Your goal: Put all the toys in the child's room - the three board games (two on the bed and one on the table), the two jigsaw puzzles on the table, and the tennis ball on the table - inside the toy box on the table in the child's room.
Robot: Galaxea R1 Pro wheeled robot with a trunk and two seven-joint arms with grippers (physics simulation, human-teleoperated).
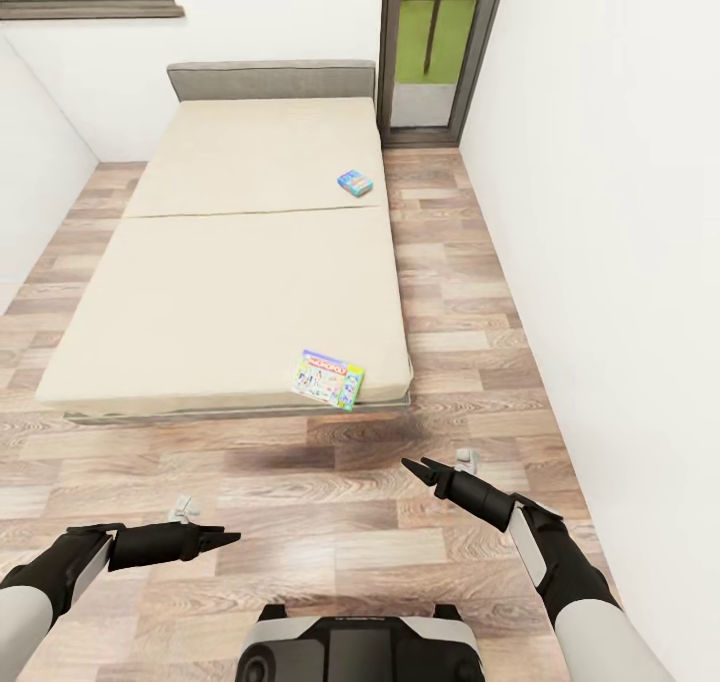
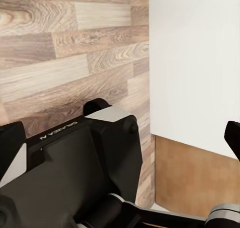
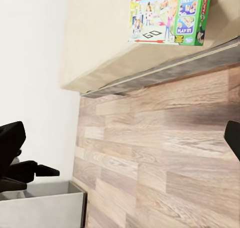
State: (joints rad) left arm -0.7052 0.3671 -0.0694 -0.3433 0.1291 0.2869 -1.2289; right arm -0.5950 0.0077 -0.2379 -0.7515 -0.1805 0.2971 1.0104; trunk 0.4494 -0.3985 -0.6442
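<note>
Both board games are still lying on the bed (image 1: 200, 292) — the Monopoly box (image 1: 328, 378) just ahead of the right hand (image 1: 420, 470), the blue box (image 1: 355, 183) far beyond; both hands — left hand (image 1: 222, 539) too — are empty, spread uncertain
</note>
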